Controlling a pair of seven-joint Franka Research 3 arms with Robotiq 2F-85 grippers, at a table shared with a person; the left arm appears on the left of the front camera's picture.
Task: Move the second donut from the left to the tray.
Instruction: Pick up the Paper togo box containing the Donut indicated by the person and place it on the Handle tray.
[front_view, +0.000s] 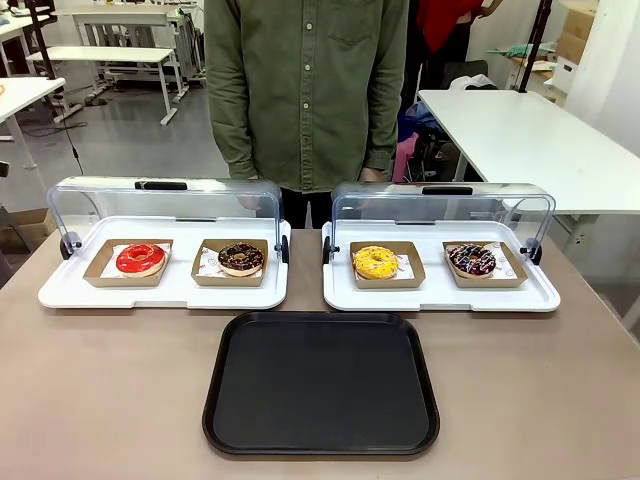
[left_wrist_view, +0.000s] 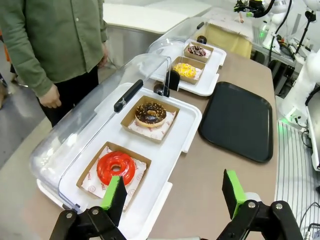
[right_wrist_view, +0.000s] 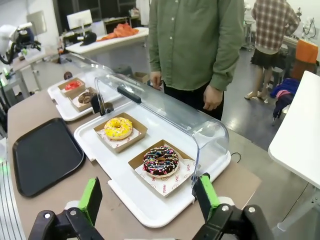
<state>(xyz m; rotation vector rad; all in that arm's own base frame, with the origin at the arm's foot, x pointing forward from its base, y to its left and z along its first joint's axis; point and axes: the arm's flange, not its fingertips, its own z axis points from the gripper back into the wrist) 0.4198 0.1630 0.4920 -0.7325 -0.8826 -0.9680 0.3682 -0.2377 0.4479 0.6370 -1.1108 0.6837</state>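
The left gripper (left_wrist_view: 174, 184) is held wide apart and empty. The second donut from the left (left_wrist_view: 150, 113) is seen ahead of it, just past the red donut (left_wrist_view: 115, 167), with the tray (left_wrist_view: 237, 120) off to the right. This arm is judged the nearer.

We find the tray (front_view: 320, 385) at six o'clock on the tabletop (front_view: 100, 400); the second donut from the left (front_view: 241, 258) lies in a dish (front_view: 230, 281) on the lidded tray (front_view: 180, 293) at ten o'clock.

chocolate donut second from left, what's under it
White paper in a brown cardboard dish, on a white tray. The chocolate donut hides the paper's middle and the dish floor.
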